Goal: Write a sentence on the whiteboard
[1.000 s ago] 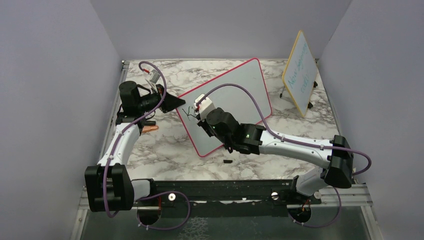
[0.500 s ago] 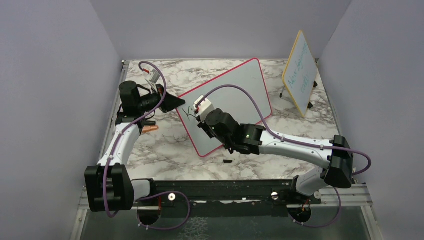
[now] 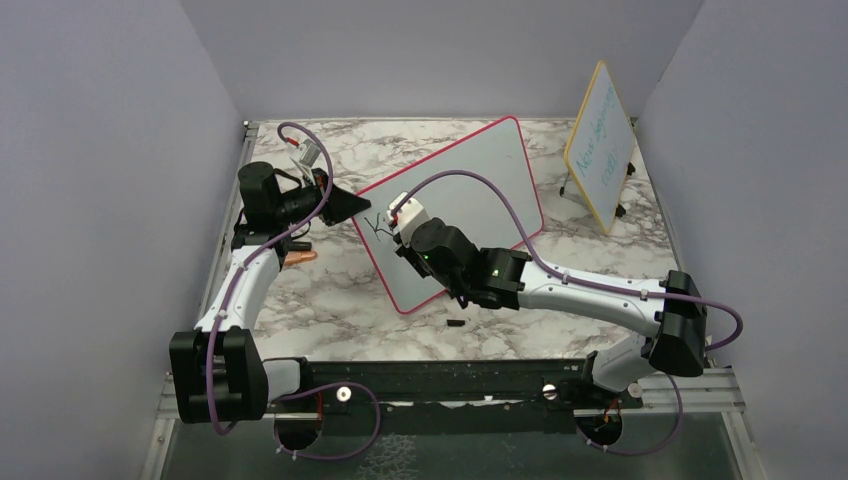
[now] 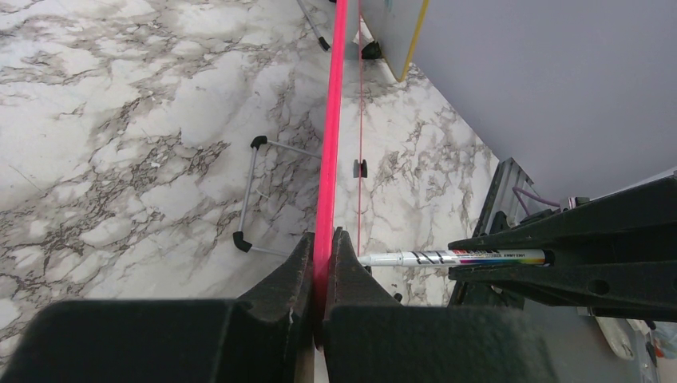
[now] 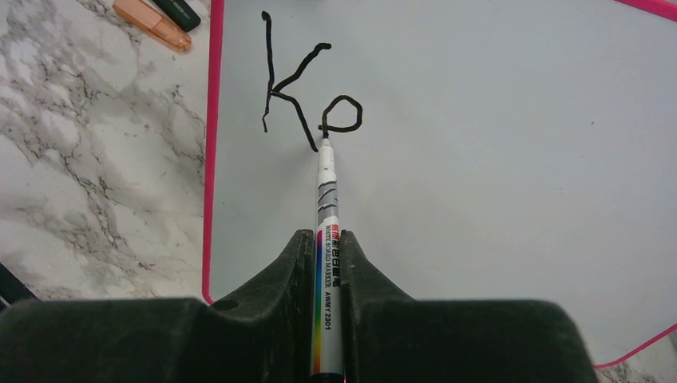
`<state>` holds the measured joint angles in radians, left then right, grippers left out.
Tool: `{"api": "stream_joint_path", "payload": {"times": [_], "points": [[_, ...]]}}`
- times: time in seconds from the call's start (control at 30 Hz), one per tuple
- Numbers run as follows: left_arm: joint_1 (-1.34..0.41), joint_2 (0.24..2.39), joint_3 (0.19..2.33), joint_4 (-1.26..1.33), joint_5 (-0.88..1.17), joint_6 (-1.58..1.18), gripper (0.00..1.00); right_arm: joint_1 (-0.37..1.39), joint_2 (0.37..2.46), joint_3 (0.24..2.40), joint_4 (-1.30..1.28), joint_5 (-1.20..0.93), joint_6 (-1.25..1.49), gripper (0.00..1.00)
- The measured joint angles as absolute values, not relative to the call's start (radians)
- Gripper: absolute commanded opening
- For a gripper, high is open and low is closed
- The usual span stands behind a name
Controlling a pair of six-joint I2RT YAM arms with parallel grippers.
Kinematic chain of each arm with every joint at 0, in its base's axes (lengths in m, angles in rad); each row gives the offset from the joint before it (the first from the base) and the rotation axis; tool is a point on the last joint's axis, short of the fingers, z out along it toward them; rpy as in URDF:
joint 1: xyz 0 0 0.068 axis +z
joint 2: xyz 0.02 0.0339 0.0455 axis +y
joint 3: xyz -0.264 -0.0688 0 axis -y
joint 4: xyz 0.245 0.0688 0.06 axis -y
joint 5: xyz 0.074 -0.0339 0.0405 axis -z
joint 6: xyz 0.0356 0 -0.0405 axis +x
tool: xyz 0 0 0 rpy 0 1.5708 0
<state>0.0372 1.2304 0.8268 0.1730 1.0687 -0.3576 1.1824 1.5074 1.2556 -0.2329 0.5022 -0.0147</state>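
- Two grippers, both clenched, each on a different item.
- Left gripper: jaws pressed together on the thin pink-red frame of the whiteboard, pinching its left edge. The frame runs straight up between the fingertips in the left wrist view.
- Right gripper: jaws nearly together, grasping a white marker by its barrel. The barrel lies lengthwise in the slot between the fingers and the tip points away from the wrist.
- Marker tip: touching the board surface at the lower left of the second letter.
- Whiteboard, position: mid-table on the marble tabletop, turned at a slant, with its left corner towards the left arm and its far corner towards the back wall. A wire stand with black feet shows behind it.
- Sentence: in black near the board's left edge, so far a "K" and one looped stroke beside it. All other board surface is bare.
- Orange marker and dark green marker: lying on the tabletop just outside the board's left frame.
- Yellow-framed board: upright at the far right, well apart, with teal writing.
- Small black piece: on the tabletop near the board's near edge, too small to identify.
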Motion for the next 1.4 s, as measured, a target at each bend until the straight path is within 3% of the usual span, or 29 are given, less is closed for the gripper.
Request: {"api": "stream_joint_path", "payload": {"times": [1.4], "points": [[0.037, 1.231, 0.828, 0.173, 1.070, -0.358, 0.00, 1.181, 1.444, 1.200, -0.206, 0.570, -0.010, 0.00]]}}
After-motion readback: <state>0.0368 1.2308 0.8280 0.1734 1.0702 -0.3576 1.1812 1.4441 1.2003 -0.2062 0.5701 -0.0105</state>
